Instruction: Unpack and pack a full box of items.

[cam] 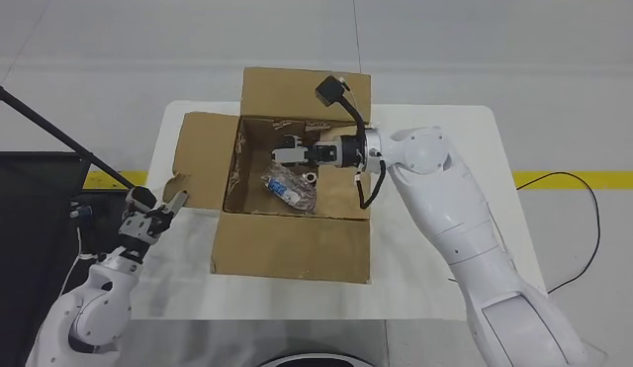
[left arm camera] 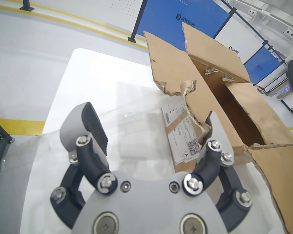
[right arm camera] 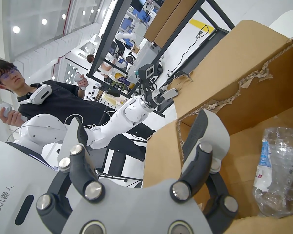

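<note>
An open cardboard box point(cam: 292, 248) stands mid-table with its flaps spread and its edges torn. Inside lies a crushed clear plastic bottle point(cam: 289, 187) with a blue-and-white label. My right gripper point(cam: 280, 153) hangs open over the box, just above and behind the bottle point(right arm camera: 276, 171), holding nothing point(right arm camera: 139, 135). My left gripper point(cam: 158, 201) is open beside the torn left flap point(left arm camera: 185, 91), at the table's left edge. One of its fingers point(left arm camera: 211, 125) sits close to the flap's ragged edge, with nothing between the pair point(left arm camera: 152, 127).
The white table point(cam: 425, 139) has bare room right of the box and in front of it. A black rod point(cam: 49, 125) and a dark stand point(cam: 30, 199) lie off the left edge. A shipping label point(left arm camera: 183, 135) is on the box's left side.
</note>
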